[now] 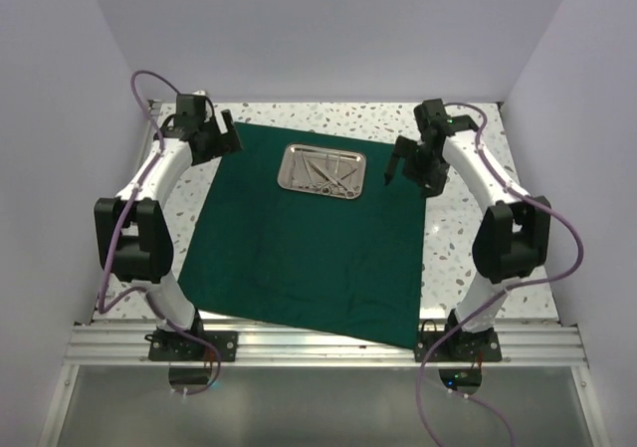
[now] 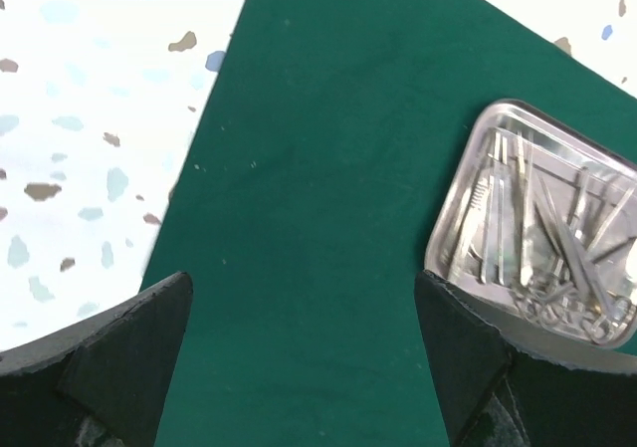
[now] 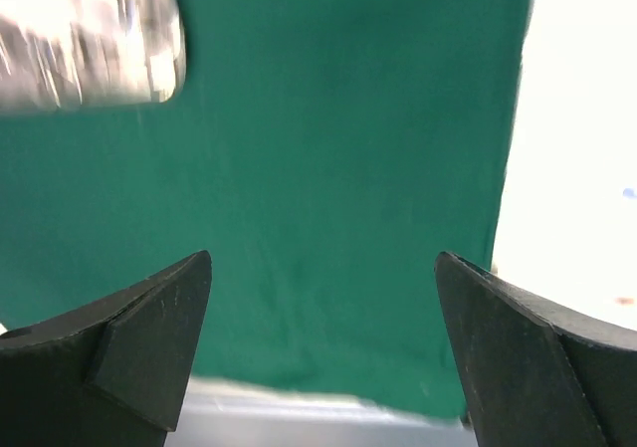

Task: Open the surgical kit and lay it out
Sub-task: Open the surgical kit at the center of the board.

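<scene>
The dark green cloth lies spread flat on the speckled table. A shiny steel tray sits on its far part and holds several slim silver instruments. My left gripper is open and empty, above the cloth's far left corner. In the left wrist view the cloth fills the middle and the tray is at the right. My right gripper is open and empty, just right of the tray. In the right wrist view the cloth and a blurred tray show.
The speckled table top shows on both sides of the cloth. White walls enclose the back and sides. A metal rail runs along the near edge, where the cloth's front corner overhangs.
</scene>
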Robot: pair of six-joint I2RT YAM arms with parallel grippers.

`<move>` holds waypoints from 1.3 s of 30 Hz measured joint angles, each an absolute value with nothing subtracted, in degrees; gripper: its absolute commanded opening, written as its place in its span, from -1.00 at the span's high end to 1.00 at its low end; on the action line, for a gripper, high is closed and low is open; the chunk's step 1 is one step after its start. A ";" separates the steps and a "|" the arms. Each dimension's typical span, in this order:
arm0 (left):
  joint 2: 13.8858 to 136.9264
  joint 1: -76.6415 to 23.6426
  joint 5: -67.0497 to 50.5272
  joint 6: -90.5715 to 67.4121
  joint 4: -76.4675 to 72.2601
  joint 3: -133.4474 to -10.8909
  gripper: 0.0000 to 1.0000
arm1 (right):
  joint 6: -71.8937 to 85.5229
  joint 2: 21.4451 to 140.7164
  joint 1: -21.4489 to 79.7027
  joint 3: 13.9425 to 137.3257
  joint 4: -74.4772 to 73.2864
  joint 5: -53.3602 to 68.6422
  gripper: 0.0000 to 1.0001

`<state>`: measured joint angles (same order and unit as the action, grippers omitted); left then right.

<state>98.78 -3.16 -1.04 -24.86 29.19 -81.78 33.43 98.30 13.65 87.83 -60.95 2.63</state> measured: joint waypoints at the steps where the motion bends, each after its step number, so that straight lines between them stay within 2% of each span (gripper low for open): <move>1: 100.14 -2.74 -1.32 -24.38 29.02 -82.52 -0.91 | 33.45 101.01 11.99 90.08 -60.25 2.48 -0.94; 8: 106.08 0.73 -1.83 -22.06 27.22 -83.79 -0.87 | 33.41 114.48 3.73 104.27 -58.50 -2.87 -0.84; 11: 108.64 2.63 -1.78 -21.47 26.85 -83.96 -0.78 | 32.97 119.94 3.33 108.97 -58.43 -5.67 -0.77; 20: 113.91 3.92 -3.81 -21.45 26.13 -84.05 -0.68 | 31.97 134.78 4.08 114.85 -58.24 -9.78 -0.54; 21: 113.91 3.90 -3.95 -21.45 26.04 -84.05 -0.63 | 31.51 134.91 4.05 115.46 -58.41 -10.02 -0.49; 24: 114.28 3.88 -4.78 -21.50 24.80 -84.03 -0.41 | 30.57 135.46 3.75 116.49 -58.06 -11.66 -0.12; 25: 114.61 3.88 -5.19 -21.58 24.23 -84.03 -0.27 | 30.52 135.81 3.70 116.68 -57.84 -11.68 0.27; 27: 115.61 3.84 -6.13 -21.67 23.44 -84.03 0.08 | 29.74 136.57 3.66 117.84 -57.67 -11.40 0.55; 28: 116.29 3.84 -6.52 -21.71 23.24 -84.03 0.24 | 29.45 137.01 3.68 118.58 -57.78 -11.05 0.84; 29: 117.03 3.84 -6.90 -21.87 23.24 -84.03 0.44 | 28.97 137.71 3.70 119.68 -58.17 -10.94 0.94; 30: 117.78 3.84 -7.22 -21.93 23.38 -84.03 0.51 | 28.88 138.61 3.73 121.23 -58.72 -10.74 1.00; 35: 119.31 3.92 -8.73 -21.98 23.22 -84.23 1.00 | 29.08 144.81 3.49 132.49 -61.01 -9.04 1.00; 39: 120.11 3.97 -9.69 -21.93 23.44 -85.25 1.00 | 30.17 149.47 3.18 140.88 -60.49 -6.63 1.00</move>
